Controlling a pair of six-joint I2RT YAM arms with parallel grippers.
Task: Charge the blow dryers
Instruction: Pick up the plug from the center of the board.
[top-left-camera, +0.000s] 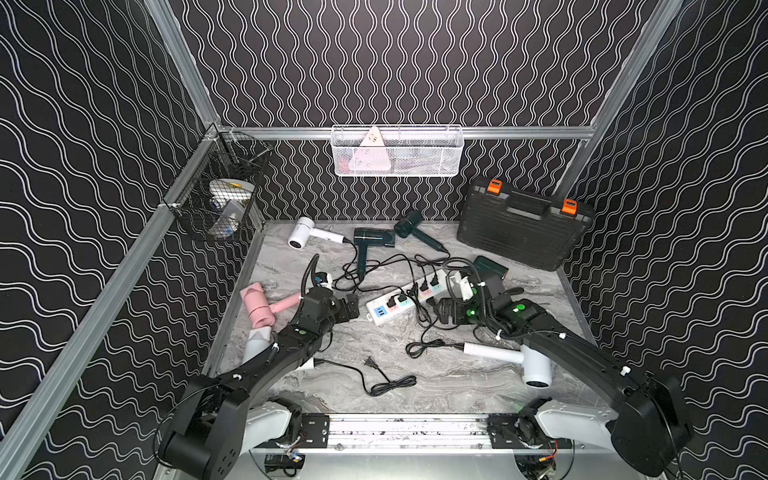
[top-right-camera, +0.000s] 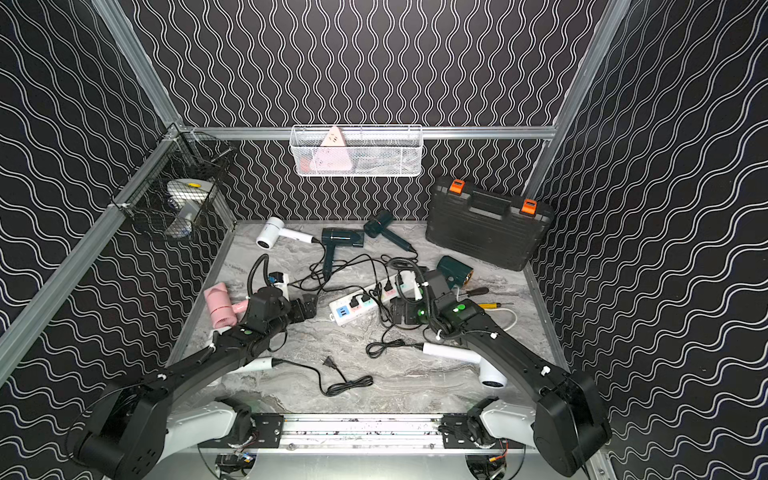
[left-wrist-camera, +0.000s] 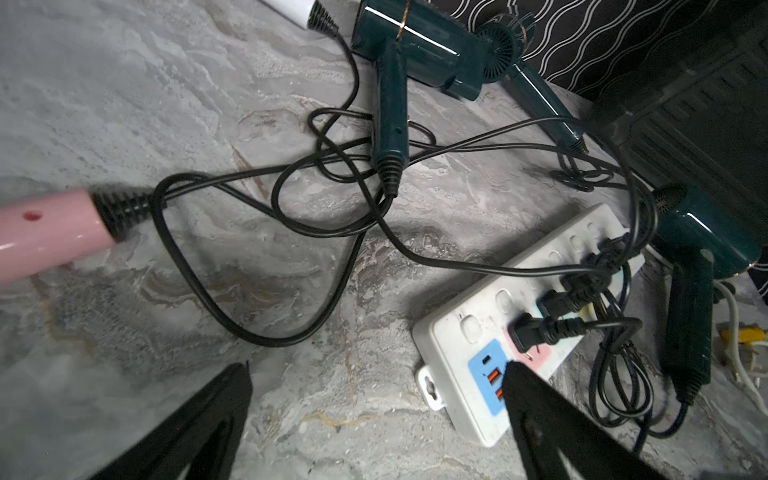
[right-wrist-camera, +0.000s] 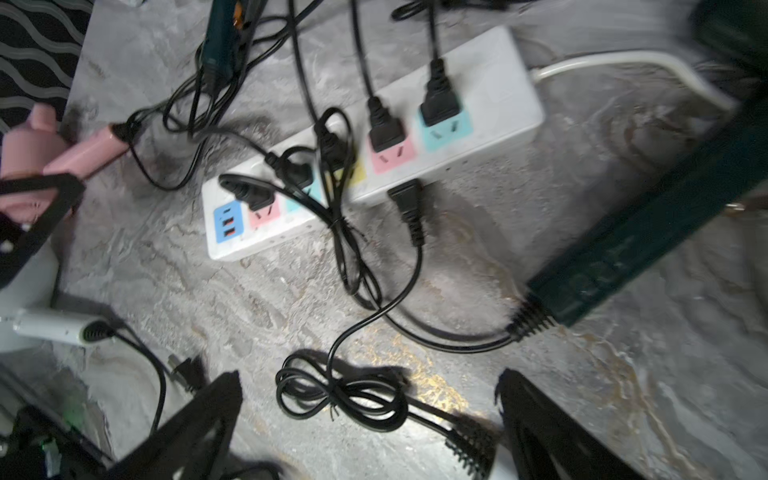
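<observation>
Hovering with left gripper (left-wrist-camera: 376, 368) and right gripper (right-wrist-camera: 370, 376) wide and empty by the power strip (right-wrist-camera: 494, 75), likely to reach the loose plug (right-wrist-camera: 405, 197).

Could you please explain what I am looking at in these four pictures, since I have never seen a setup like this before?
These are two black robot arms working at a marble table. Two pictures look down on the whole scene from a camera head above. The other two come from a small camera on each arm's wrist. In a top view the left end effector and the right end effector sit close to a white power strip. Both are open and hold nothing. Around them lie small hair dryers, among them a pink dryer, a white dryer and a dark green dryer. Several black plugs sit in the strip, and one loose plug lies near the front. A black toolcase stands at the back.
</observation>
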